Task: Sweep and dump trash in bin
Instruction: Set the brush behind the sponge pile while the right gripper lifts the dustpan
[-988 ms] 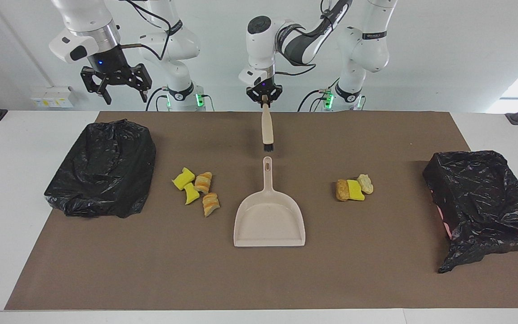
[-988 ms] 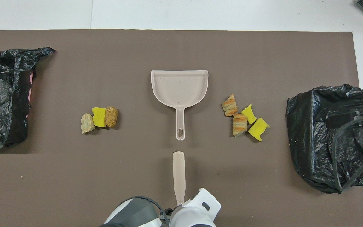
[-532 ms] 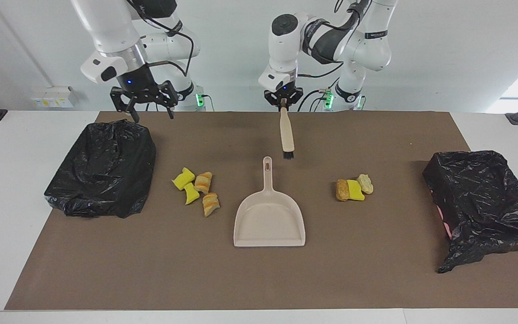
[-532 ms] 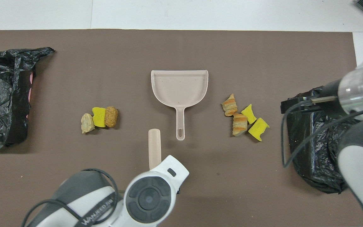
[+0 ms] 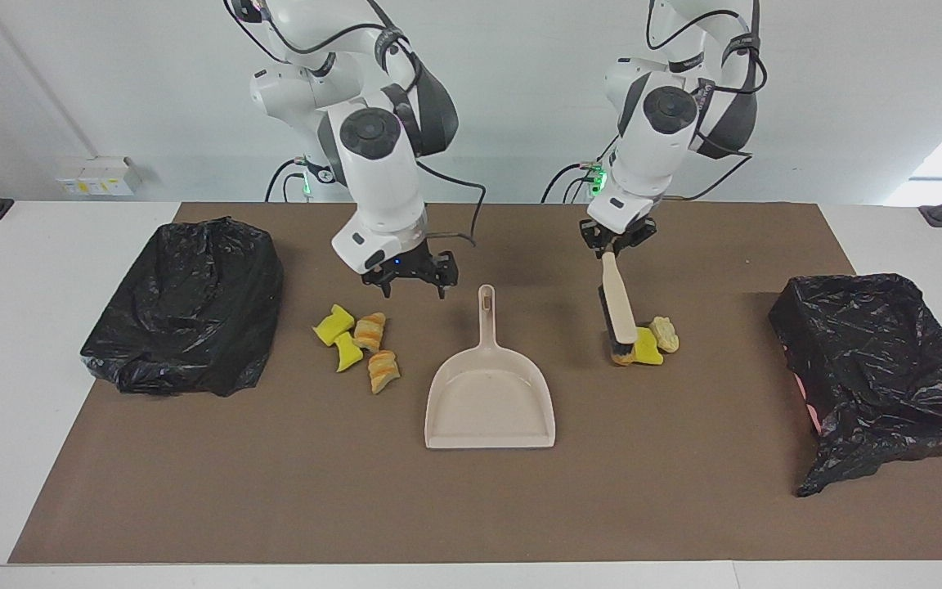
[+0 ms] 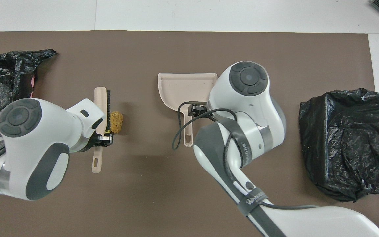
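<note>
Facing view. Your left gripper (image 5: pixel 616 245) has its jaws clamped on the handle of a beige hand brush (image 5: pixel 620 304), which slants down so that the bristles sit at the trash cluster toward the left arm's end of the desk (image 5: pixel 13 327): a yellow sponge piece (image 5: pixel 645 347) and a pale bread-like chunk (image 5: pixel 665 332), with a brown chunk mostly hidden by the brush head. Whether the bristles touch the brown mat (image 5: pixel 471 507) you cannot tell. Your right gripper (image 5: pixel 410 278) hangs with jaws wide and empty, just beside the tip of the beige dustpan (image 5: pixel 491 393) handle and over the mat near the second trash cluster (image 5: pixel 358 339). Black-bagged bins stand near each end edge of the mat: one by the right arm (image 5: pixel 185 304), one by the left (image 5: pixel 880 368).

Overhead view. The left arm covers most of its cluster; only the brown chunk (image 6: pixel 116 121) shows beside the brush bristles. The right arm hides part of the dustpan and the second cluster entirely.

Risks, as judgement. The dustpan is not yet held; a sweep toward it now may shove the pan or scatter pieces past its lip. The light sponge may flick away under a fast stroke. The right jaws, descending slightly off line, could knock the thin handle aside.
</note>
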You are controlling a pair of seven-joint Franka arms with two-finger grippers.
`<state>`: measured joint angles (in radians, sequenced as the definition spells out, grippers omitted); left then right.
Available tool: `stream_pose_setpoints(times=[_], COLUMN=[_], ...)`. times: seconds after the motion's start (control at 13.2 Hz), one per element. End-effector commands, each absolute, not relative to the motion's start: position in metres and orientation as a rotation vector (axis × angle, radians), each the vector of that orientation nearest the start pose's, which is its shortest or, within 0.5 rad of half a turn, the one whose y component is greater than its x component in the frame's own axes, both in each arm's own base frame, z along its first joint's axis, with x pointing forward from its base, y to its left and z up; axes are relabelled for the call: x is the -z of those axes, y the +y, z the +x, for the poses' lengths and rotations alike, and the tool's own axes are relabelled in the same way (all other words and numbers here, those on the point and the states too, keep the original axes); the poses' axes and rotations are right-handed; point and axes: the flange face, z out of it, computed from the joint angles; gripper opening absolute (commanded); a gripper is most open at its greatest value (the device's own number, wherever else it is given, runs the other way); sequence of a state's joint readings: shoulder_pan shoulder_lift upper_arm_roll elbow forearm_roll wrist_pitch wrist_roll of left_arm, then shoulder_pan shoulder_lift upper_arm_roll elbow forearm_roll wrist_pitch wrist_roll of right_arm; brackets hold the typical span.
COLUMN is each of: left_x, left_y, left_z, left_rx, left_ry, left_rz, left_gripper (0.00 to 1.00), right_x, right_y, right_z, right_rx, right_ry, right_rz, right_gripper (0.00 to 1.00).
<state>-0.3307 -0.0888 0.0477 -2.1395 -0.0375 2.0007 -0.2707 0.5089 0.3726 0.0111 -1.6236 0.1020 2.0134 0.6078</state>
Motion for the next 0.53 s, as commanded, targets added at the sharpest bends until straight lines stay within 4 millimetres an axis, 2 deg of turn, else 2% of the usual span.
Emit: stream_pose_setpoints(times=[0.0,0.08,0.15,0.3,0.46], left_x=[-0.437,-0.437,-0.434,-0.409,-0.393], left_y=[-0.086,-0.066,-0.048,-0.025,-0.026], left_z=[0.511,0.516,0.517,0.522,0.523], left_rx=[-0.054,-0.033,-0.036,-0.025,-0.007], left_ry=[-0.057,-0.048,-0.055,-0.072,-0.067], left_rz=[-3.167,-3.170,-3.170,-3.168,-3.167], left_gripper=[0.00,0.00,0.00,0.00,0.00], right_x=[-0.372,-0.367,-0.361,-0.354,-0.353], right_y=[0.374,0.380,0.378,0.375,0.374], right_z=[0.577,0.577,0.575,0.569,0.567], right_rx=[-0.058,-0.030,-0.043,-0.069,-0.077], right_ry=[0.205,0.184,0.154,0.114,0.112], right_rz=[-3.031,-3.023,-3.033,-3.048,-3.051], right_gripper=[1.00,1.00,1.00,1.00,1.00])
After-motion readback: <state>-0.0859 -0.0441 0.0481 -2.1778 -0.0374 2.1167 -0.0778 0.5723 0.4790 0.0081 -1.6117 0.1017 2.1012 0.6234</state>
